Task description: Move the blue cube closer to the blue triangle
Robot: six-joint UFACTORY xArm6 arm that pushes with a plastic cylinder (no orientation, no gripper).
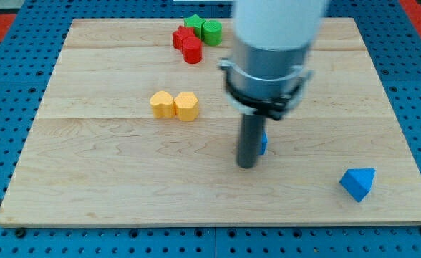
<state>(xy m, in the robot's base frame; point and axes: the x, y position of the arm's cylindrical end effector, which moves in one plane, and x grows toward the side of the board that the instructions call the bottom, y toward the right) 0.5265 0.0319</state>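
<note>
The blue cube (pixel 263 144) lies near the board's middle, mostly hidden behind my rod; only a sliver shows on the rod's right side. My tip (pixel 246 165) rests on the board just left of and below the cube, touching or nearly touching it. The blue triangle (pixel 358 183) sits at the view's lower right, well to the right of the cube and a little below it.
Two yellow blocks (pixel 174 105) sit side by side left of centre. A cluster of two red blocks (pixel 187 42), a green star (pixel 194 24) and a green cylinder (pixel 212 31) lies at the view's top. The wooden board (pixel 89 179) rests on a blue pegboard.
</note>
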